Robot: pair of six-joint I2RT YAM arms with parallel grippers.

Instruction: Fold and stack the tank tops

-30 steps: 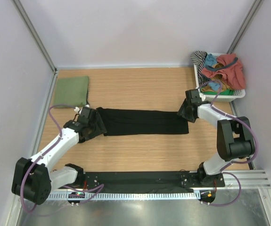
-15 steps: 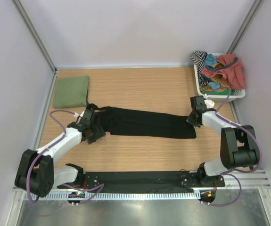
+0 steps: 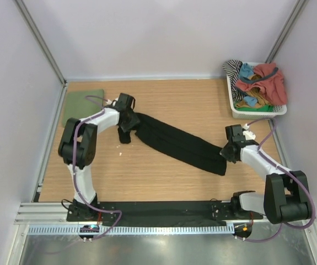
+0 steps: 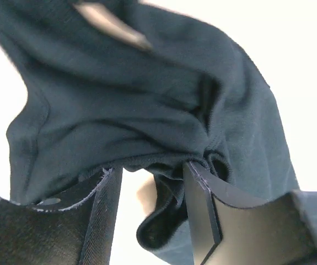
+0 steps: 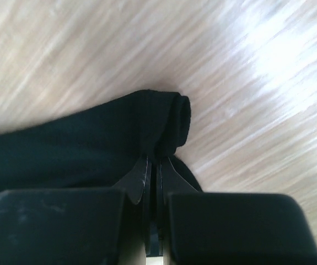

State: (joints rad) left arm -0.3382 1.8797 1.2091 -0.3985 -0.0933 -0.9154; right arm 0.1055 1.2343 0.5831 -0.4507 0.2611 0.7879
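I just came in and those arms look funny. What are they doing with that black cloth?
The two robot arms are folding clothes. The left gripper is part open at one end and the right gripper pinches the other end of the black tank top, which stretches slantwise across the table between them. A green tank top lies folded in the far left corner.
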